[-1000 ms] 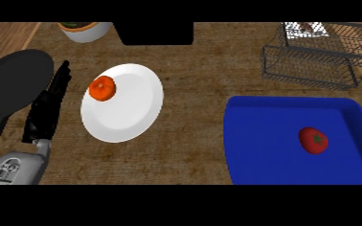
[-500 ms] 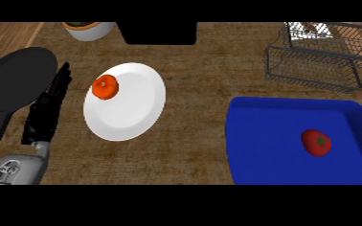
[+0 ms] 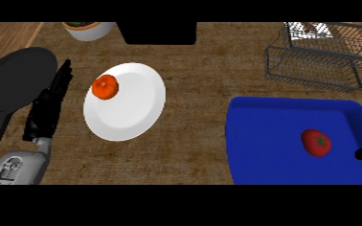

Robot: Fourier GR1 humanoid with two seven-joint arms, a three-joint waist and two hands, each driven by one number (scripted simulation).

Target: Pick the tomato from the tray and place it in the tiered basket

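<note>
- Brown table with a wood pattern carries all the things.
- On the tray, which is blue, lies the tomato, close to the tray's right side.
- Beyond the tray, near its far right corner, stands the wire basket.
- Well to the left of the tray is a white plate, and an orange fruit lies on its left part.
- Left robot hand is just left of the plate, its black fingers straight and together, holding nothing.
- Dark round pan is left of this hand.
- A pale pot and a black box stand beyond the plate.
- Right robot hand barely shows, just a black fingertip at the right edge of the view.
</note>
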